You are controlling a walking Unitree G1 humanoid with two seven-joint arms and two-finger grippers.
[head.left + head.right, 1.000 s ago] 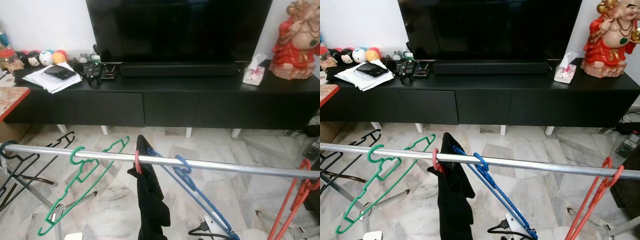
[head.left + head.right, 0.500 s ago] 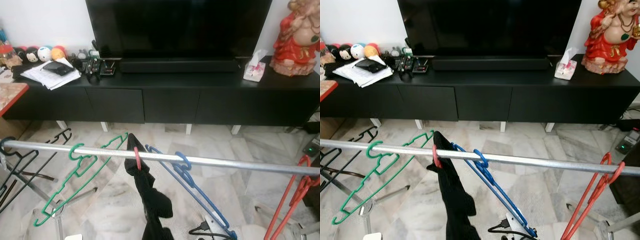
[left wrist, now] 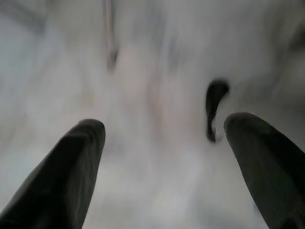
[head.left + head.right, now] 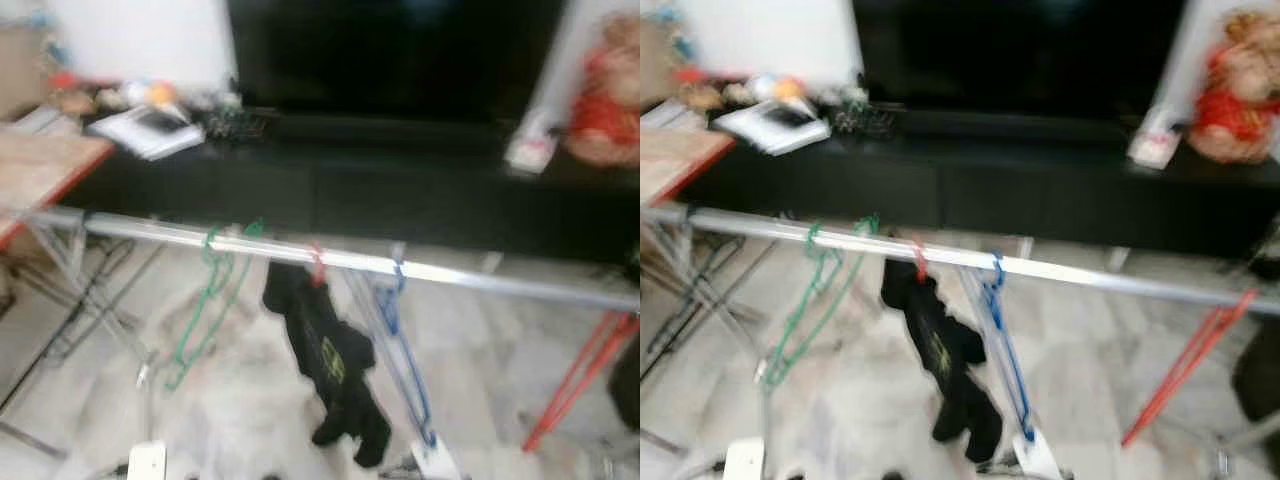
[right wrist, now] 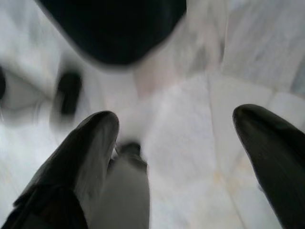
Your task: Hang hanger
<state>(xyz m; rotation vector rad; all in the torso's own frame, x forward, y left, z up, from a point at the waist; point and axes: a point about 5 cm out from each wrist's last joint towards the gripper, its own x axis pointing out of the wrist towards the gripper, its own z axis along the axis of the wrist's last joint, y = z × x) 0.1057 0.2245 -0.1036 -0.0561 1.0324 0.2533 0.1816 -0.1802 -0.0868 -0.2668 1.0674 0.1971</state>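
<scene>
Motion blur smears every view; the red figurine [image 4: 1238, 85] is cut off.

Rail [image 4: 450, 275] crowded mid-span: green hanger [image 4: 205, 300], black garment [image 4: 330, 360], blue hanger [image 4: 400, 350]. Bare rail between blue hanger and red hanger [image 4: 580, 380]. View blurred.

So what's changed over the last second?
Mostly the camera: the view has swung and blurred. The black garment on the pink hanger now hangs swung out. Green hanger, blue hanger and red hanger remain on the rail.
</scene>
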